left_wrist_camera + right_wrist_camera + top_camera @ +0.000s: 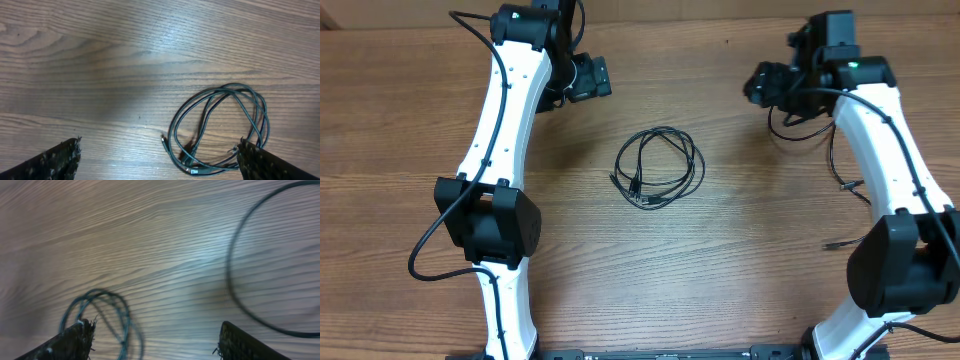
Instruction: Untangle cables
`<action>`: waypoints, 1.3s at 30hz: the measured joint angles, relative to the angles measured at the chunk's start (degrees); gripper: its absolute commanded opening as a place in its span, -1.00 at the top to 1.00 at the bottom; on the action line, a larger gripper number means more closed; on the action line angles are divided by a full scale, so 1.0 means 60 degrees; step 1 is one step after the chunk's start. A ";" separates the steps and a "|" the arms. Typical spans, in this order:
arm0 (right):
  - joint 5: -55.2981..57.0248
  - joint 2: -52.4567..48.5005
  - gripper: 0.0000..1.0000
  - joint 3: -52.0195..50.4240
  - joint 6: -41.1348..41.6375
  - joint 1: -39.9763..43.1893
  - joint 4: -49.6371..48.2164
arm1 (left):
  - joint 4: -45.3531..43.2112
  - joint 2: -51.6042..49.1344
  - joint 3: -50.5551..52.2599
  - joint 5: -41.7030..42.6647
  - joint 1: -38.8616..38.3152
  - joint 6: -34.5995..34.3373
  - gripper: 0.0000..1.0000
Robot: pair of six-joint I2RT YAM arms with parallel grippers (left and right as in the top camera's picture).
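Overhead and the left wrist view show the cables (640, 196) coiled whole.

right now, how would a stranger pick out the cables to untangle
On the wooden table, look midway between the two white arms. The cables are a small coil of thin black cord lying free, unlike the thicker cords on the arms.

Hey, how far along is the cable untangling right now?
Done: little to see; one thin cord loops apart by the right arm, perhaps pulled free, I cannot tell. In hand: nothing; the left end effector and right end effector are both open, off the cables. Left: the cables lie coiled together in one bundle, plugs bunched, to be separated.
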State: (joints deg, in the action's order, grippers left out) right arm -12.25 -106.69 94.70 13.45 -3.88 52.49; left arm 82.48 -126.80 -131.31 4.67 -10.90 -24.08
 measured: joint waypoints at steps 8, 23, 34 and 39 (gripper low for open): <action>-0.0069 -0.0193 -0.26 0.0000 0.0710 -0.1060 -0.0062 | 0.2182 -0.0011 0.0000 -0.0040 0.0000 0.0051 -0.99; -0.0251 -0.2331 0.36 -0.0062 0.2481 -0.2404 -0.1173 | 0.1778 -0.0087 0.1745 -0.0685 0.0000 0.0546 -0.99; -0.0361 -0.3217 0.45 -0.0062 0.4044 -0.2612 -0.1789 | 0.0841 -0.0157 0.2626 -0.0685 0.0000 0.0546 -0.99; -0.0758 -0.3461 0.44 -0.0062 0.4189 -0.2630 -0.1927 | 0.0423 -0.0157 0.2637 -0.0685 0.0000 0.0546 -0.99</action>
State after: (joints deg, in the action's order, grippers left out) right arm -16.80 -127.46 94.32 38.59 -19.66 40.93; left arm 85.01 -127.74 -115.48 0.56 -10.90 -20.80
